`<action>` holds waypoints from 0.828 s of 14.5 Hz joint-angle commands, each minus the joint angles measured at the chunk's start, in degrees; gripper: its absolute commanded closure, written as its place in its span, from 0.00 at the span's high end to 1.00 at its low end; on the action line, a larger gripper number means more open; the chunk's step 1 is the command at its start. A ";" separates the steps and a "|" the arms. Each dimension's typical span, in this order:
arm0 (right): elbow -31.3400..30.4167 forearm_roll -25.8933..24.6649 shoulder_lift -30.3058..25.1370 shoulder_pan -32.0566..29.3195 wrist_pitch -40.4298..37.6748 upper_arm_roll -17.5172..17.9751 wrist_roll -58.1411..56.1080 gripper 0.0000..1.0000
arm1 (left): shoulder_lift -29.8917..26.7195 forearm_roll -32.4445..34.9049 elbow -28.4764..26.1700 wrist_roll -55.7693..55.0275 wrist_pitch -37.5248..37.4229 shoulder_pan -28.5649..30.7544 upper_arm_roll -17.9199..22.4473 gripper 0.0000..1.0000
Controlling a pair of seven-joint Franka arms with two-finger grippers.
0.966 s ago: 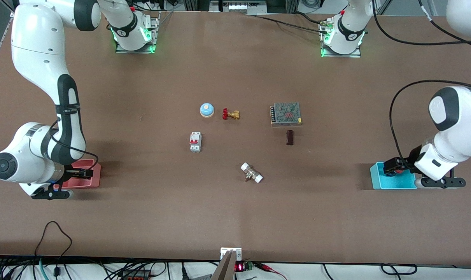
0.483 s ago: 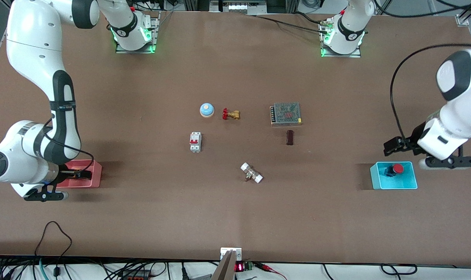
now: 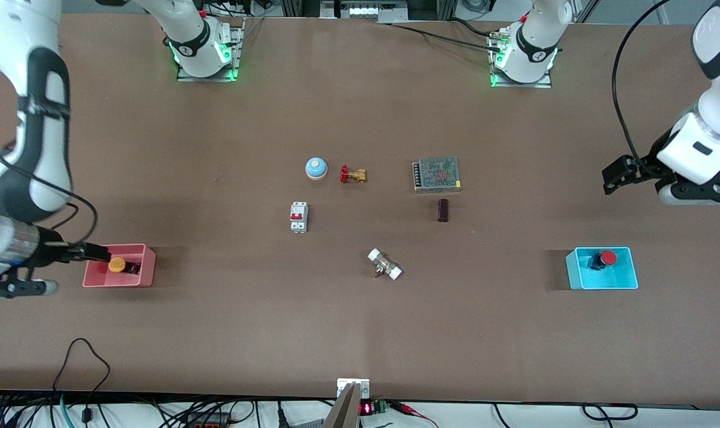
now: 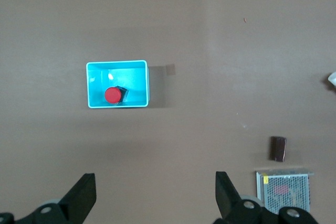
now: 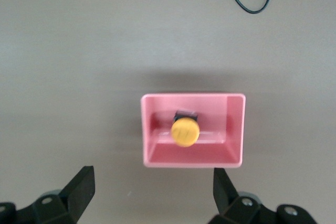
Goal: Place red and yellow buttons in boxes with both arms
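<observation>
The red button (image 3: 607,258) sits in the cyan box (image 3: 574,270) toward the left arm's end of the table. The yellow button (image 3: 117,265) sits in the pink box (image 3: 148,267) toward the right arm's end. My left gripper (image 3: 612,177) is open and empty, up in the air away from the cyan box. My right gripper (image 3: 101,255) is open and empty, above the pink box's edge. The left wrist view shows my left gripper (image 4: 155,182), the red button (image 4: 112,95) and the cyan box (image 4: 146,85). The right wrist view shows my right gripper (image 5: 153,177), the yellow button (image 5: 185,132) and the pink box (image 5: 236,124).
Mid-table lie a blue-and-cream bell (image 3: 316,168), a brass valve with a red handle (image 3: 352,175), a mesh-topped metal unit (image 3: 436,173), a small dark block (image 3: 443,210), a white-and-red breaker (image 3: 299,217) and a white-ended fitting (image 3: 384,264).
My left gripper let go of the red button in the cyan box and rose away. My right gripper lifted out of the pink box, and the yellow button now shows inside it.
</observation>
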 commanded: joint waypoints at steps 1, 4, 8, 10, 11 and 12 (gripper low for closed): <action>-1.27 0.67 -6.45 1.45 -5.55 0.40 -0.49 1.00 | -2.49 0.21 -1.39 3.70 -1.58 1.63 -0.30 1.00; -0.22 0.41 -9.00 2.77 -10.38 0.23 2.31 1.00 | -2.93 0.04 -0.87 5.90 -1.67 2.95 -0.39 1.00; 2.95 -1.43 -9.45 5.14 -14.43 -0.04 5.30 1.00 | -3.11 -1.19 -0.78 5.99 -1.76 2.95 -0.21 1.00; 3.13 -3.80 -11.62 4.37 -14.62 1.80 7.59 1.00 | -3.19 -2.06 -0.69 6.08 -1.67 4.44 -0.47 1.00; 2.52 -5.47 -13.12 2.62 -14.70 4.68 7.95 1.00 | -3.28 -2.51 -0.69 6.08 -1.76 0.27 2.31 1.00; 2.43 -7.57 -14.09 -0.62 -15.31 8.19 8.04 1.00 | -3.72 -2.51 -0.60 5.99 -1.76 -5.08 9.04 1.00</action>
